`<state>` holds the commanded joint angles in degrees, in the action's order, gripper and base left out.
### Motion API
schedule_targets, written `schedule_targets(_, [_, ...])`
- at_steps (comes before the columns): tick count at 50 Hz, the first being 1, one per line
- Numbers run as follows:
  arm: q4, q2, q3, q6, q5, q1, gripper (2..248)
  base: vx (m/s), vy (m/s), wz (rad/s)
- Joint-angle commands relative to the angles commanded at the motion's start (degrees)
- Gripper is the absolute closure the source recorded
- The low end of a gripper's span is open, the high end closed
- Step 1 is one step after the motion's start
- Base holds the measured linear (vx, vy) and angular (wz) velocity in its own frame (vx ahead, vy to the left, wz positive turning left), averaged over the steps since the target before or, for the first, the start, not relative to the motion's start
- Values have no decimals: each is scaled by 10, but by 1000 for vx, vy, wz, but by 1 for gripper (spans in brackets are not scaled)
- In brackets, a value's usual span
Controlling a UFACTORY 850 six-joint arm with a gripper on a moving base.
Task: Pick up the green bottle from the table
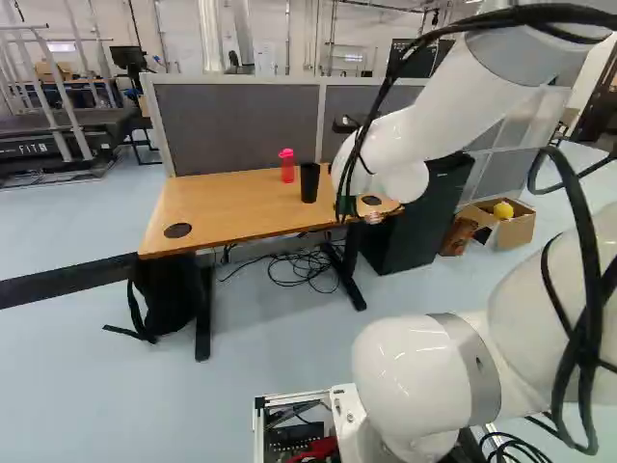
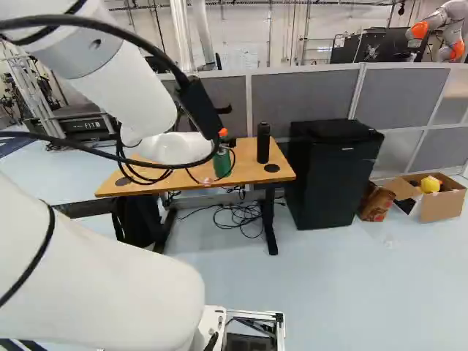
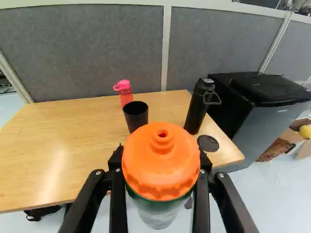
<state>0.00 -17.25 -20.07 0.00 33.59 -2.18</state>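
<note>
Green bottle (image 2: 221, 165) in the grasp, orange cap (image 3: 160, 177) uppermost; the body is roughly upright in the right base view. Clock directions are read from the bottle, twelve o'clock pointing away from the base, across the table (image 3: 53, 145). The gripper (image 3: 160, 162) is closed upon the bottle, one finger against it at nine o'clock, the other at three. In the wrist view the bottle's lower part appears against the floor, off the near edge of the tabletop, and is judged to be hanging free.

Surroundings, in order outward: at eleven o'clock, a dark tumbler (image 3: 136, 115), with a pink bottle (image 3: 125, 93) just behind it; at one, a black bottle (image 3: 196, 108), standing upright; at two, a round black disc (image 3: 208, 143) on the tabletop. Beyond the table, a grey partition (image 3: 82, 53) spans twelve o'clock; a black cabinet (image 3: 272, 119) stands at two, and farther round toward three, a cardboard box (image 2: 444, 208) on the floor.

Step in hand: the lift, apparently all but complete. The next move calls for a steady grip and a level carry, best drawn back toward six o'clock, since a swing toward eleven or one could strike the standing vessels.
</note>
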Motion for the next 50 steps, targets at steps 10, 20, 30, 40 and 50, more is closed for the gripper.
schedule_targets(10, [0,3,39,0,43,6,129,0,0,0])
schedule_targets(20, [0,6,72,0,79,10,129,0,0,0])
schedule_targets(30, [0,8,100,0,109,15,129,0,0,0])
schedule_targets(40, [0,10,122,0,133,18,129,0,0,0])
schedule_targets(50, [0,11,137,0,149,20,129,0,0,0])
